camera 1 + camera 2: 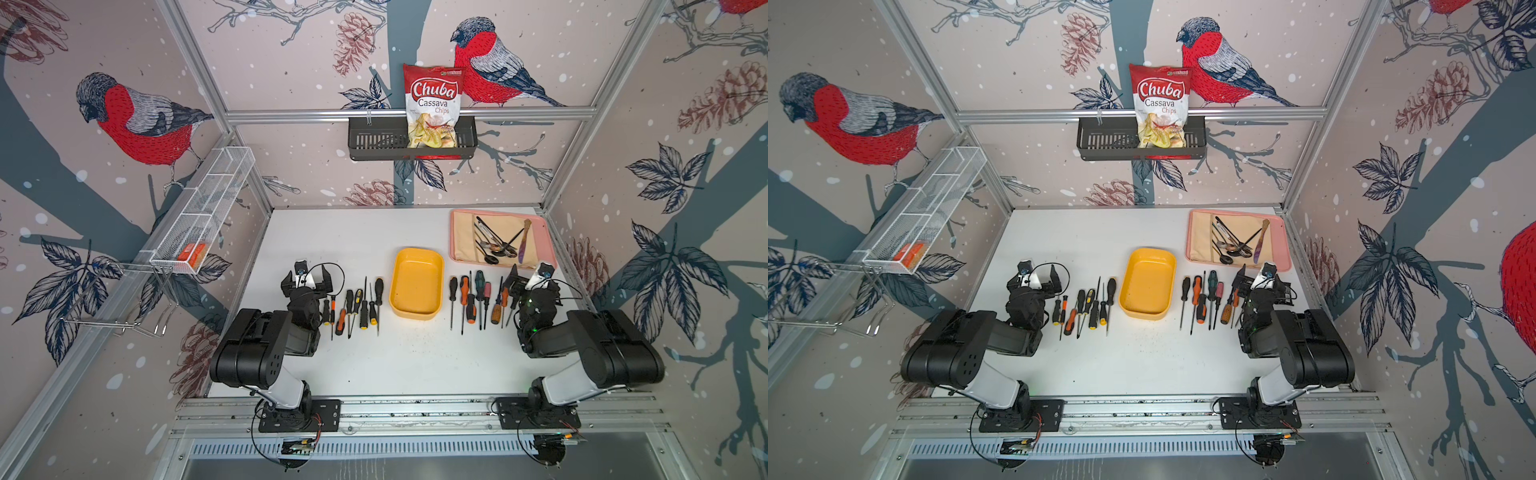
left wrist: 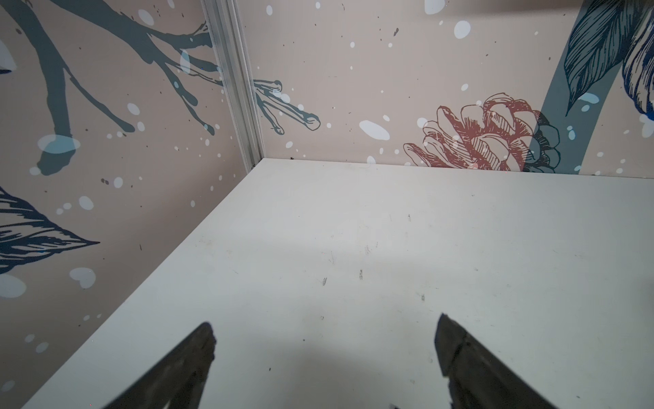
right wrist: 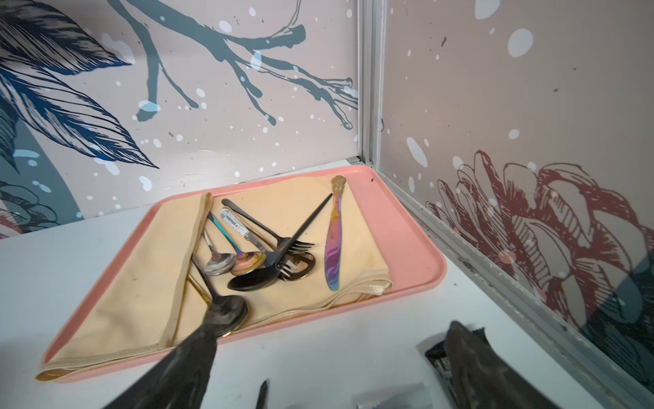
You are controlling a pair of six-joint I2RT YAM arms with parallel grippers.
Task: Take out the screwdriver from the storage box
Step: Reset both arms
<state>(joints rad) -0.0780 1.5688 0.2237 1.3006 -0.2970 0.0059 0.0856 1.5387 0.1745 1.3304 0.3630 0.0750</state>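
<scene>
Left tool (image 2: 325,329), right tool (image 3: 329,334): wide open, empty.
Reaching to the bare storage box (image 1: 415,286) between them risks scattering screwdrivers (image 1: 379,287) alongside.

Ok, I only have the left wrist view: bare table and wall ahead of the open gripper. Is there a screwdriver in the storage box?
Observer: No. In both top views the yellow storage box is empty.
Operator: Then where are they?
Observer: The screwdrivers lie on the table in two rows. One row is between the box and the left gripper. The other row is between the box and the right gripper.
</scene>
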